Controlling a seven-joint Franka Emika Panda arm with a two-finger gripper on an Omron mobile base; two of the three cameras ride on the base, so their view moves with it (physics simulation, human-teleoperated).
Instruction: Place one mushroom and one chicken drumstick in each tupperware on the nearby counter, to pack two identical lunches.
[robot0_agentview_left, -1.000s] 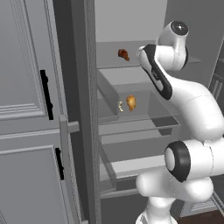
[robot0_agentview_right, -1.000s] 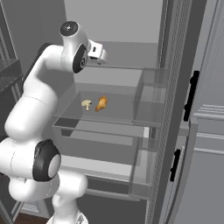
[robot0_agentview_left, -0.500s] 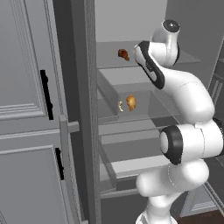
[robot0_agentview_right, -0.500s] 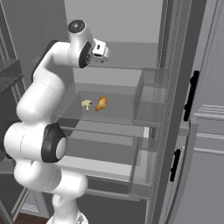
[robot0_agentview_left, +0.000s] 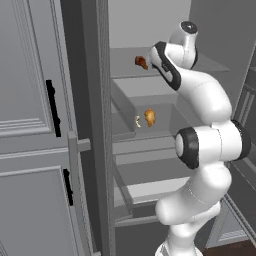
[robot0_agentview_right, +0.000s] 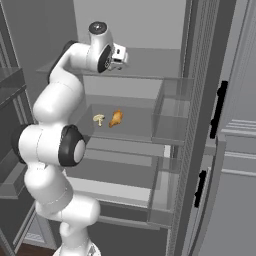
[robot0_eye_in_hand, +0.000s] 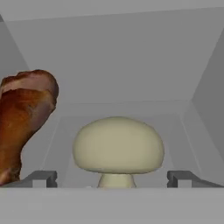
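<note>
In the hand view a pale mushroom (robot0_eye_in_hand: 118, 151) stands upright on the upper fridge shelf, right in front of my gripper (robot0_eye_in_hand: 113, 178). The gripper is open, with one fingertip on each side of the mushroom and neither touching it. A brown chicken drumstick (robot0_eye_in_hand: 24, 118) lies just left of it and also appears in the left base view (robot0_agentview_left: 141, 62). My gripper (robot0_agentview_right: 121, 55) reaches over that upper shelf. One shelf lower lie a second mushroom (robot0_agentview_right: 99, 119) and a second drumstick (robot0_agentview_right: 116, 118). The tupperware and the counter are out of view.
The grey fridge door (robot0_agentview_left: 50, 125) stands open on the left, and the other door (robot0_agentview_right: 235, 125) on the right. A clear bin wall (robot0_agentview_right: 170, 115) borders the lower shelf on its right. Clear drawers (robot0_agentview_right: 125, 170) sit below.
The arm has stretched up and forward, carrying the hand deeper over the upper shelf. The jaws stayed open and the food has not moved.
</note>
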